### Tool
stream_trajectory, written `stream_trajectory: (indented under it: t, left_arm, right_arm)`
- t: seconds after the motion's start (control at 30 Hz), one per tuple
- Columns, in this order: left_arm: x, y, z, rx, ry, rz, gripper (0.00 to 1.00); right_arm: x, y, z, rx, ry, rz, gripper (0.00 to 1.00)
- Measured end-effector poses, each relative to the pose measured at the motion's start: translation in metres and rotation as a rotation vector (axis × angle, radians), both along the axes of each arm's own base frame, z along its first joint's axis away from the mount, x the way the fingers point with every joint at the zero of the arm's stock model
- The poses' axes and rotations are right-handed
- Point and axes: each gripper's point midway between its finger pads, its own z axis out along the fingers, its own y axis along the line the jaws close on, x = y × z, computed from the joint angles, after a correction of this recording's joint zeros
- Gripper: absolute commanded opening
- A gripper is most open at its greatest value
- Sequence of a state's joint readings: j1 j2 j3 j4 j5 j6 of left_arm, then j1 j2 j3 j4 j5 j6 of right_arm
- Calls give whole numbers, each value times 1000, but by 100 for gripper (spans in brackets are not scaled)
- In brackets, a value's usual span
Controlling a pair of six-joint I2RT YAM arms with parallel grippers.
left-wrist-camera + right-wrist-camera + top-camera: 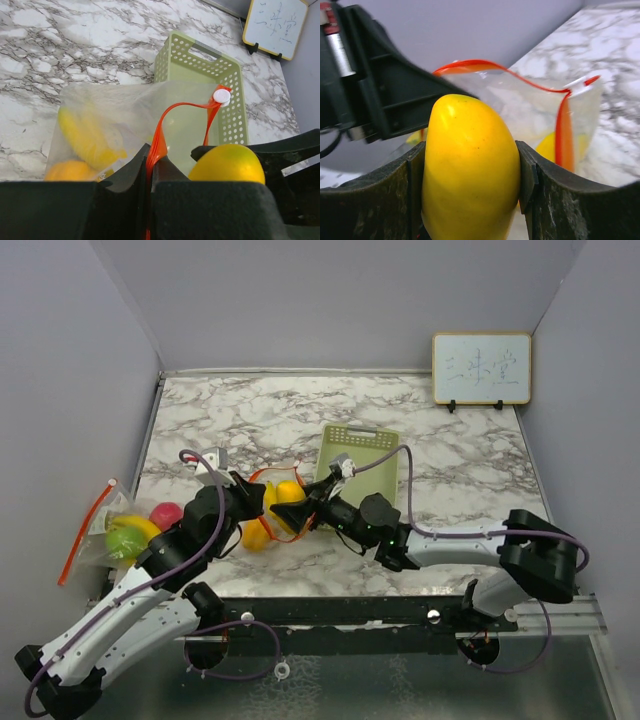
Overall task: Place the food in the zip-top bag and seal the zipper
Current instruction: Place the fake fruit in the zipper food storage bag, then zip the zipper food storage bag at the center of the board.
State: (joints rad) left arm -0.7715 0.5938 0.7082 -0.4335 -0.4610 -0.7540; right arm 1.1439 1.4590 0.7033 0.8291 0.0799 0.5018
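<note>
The surface [450, 440] is white marble with grey veins. A pale green basket [360, 430] lies flat on it near the middle. A small whiteboard [481, 368] stands at the back right corner. At the left edge lies a clear bag [92, 525] holding a lime [124, 540], an apple [165, 512] and a banana [141, 527]. A second bag [115, 115], with yellow fruit [87, 137] inside, is held above the surface just beside the basket.

A: What do you have at mid-table?
B: Your left gripper [260, 502] and right gripper [304, 508] meet at the zip-top bag [280, 534]. A yellow fruit [290, 491] sits at your right tips, and a second yellow fruit [256, 535] is at seven o'clock of it.
A: And around you?
B: The green basket [358, 454] is near, at two o'clock. At nine o'clock, by the table's edge, a second bag [92, 525] holds a lime [124, 541] and an apple [165, 513].
</note>
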Motion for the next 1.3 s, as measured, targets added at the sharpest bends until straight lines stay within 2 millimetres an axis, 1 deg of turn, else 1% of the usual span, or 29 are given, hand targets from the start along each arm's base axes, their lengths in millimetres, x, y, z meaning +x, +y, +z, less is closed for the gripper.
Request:
stream_trajectory:
  t: [0.07, 0.23, 0.27, 0.33, 0.43, 0.47, 0.53, 0.57, 0.6, 0.67, 0.73, 0.9, 1.0, 1.03, 1.1, 1.13, 1.2, 1.23, 1.3]
  left_arm:
    - [0, -1, -1, -1, 3, -2, 0]
    - [0, -2, -2, -4, 5, -4, 0]
    - [0, -2, -2, -6, 6, -4, 0]
    - [-1, -1, -3, -9, 5, -3, 0]
    - [-1, -1, -4, -9, 7, -2, 0]
    - [-1, -1, -4, -9, 7, -2, 0]
    - [0, -1, -5, -7, 10, -2, 0]
    - [0, -2, -5, -6, 10, -2, 0]
    - [0, -2, -5, -5, 11, -2, 0]
    - [0, -1, -6, -4, 11, -2, 0]
    - [0, -1, -6, -5, 11, -2, 0]
    - [0, -2, -6, -5, 11, -2, 0]
    - [0, -2, -6, -6, 10, -2, 0]
    - [0, -2, -5, -8, 9, -3, 0]
    - [0, -2, -4, -12, 5, -4, 0]
    - [0, -2, -4, -14, 3, -4, 0]
    - [0, -3, -4, -18, 0, -5, 0]
    - [0, -3, -4, -19, -2, -5, 0]
    - [1, -3, -6, -21, -2, -6, 0]
  right_arm:
    - [12, 1, -7, -2, -24, -86, 28]
    - [30, 1, -21, -25, -89, -260, 30]
    - [34, 1, -21, -34, -101, -291, 33]
    - [42, 1, -17, -37, -116, -334, 46]
    - [52, 7, -2, -24, -122, -382, 66]
    - [54, 7, 0, -26, -123, -388, 71]
    - [55, 8, 2, -34, -121, -393, 74]
    - [55, 8, -1, -56, -116, -394, 79]
    - [56, 7, -3, -75, -116, -397, 82]
    - [56, 5, -5, -107, -110, -400, 82]
    - [55, 0, -3, -135, -110, -401, 99]
    - [53, -15, 22, -148, -105, -421, 100]
    - [58, -23, 36, -148, -74, -471, 99]
    - [63, -25, 41, -158, -49, -497, 98]
    - [73, -21, 56, -166, -8, -528, 96]
    - [79, -18, 65, -162, 20, -542, 95]
    - [92, -13, 77, -160, 59, -570, 93]
    - [99, -10, 80, -164, 87, -584, 93]
    - [106, -9, 77, -180, 120, -604, 91]
